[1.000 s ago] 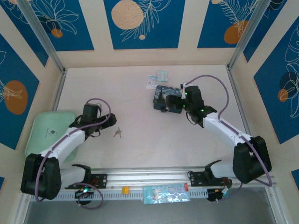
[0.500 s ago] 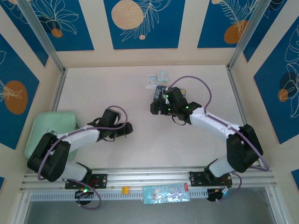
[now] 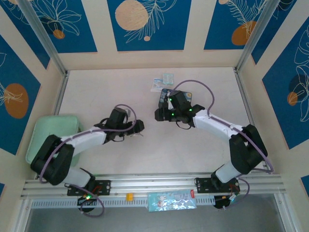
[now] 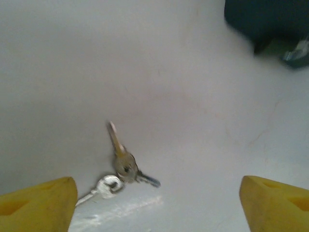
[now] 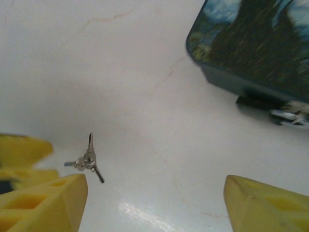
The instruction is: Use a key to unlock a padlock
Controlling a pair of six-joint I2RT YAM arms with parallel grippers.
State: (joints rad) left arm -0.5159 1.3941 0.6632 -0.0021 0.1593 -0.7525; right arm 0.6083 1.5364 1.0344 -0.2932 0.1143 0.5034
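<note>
Ahead of the wide-open left gripper [image 4: 157,198], the key [image 4: 123,166] lay flat on the table [image 4: 193,96] at 11 o'clock; the right gripper [image 5: 154,193], also open, faced the padlock [image 5: 288,116] at 2 o'clock. A closure made off-centre would likely skid the thin key bunch away. The tin [image 5: 251,43] beside the padlock was closed, contents unseen.

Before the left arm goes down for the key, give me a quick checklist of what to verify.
1. Left gripper open: ok.
2. Key lying loose on the table: ok.
3. Key between the left fingers: ok, though off-centre.
4. Right gripper open: ok.
5. Padlock by the tin, keyhole direction: cannot tell, blurred.
</note>
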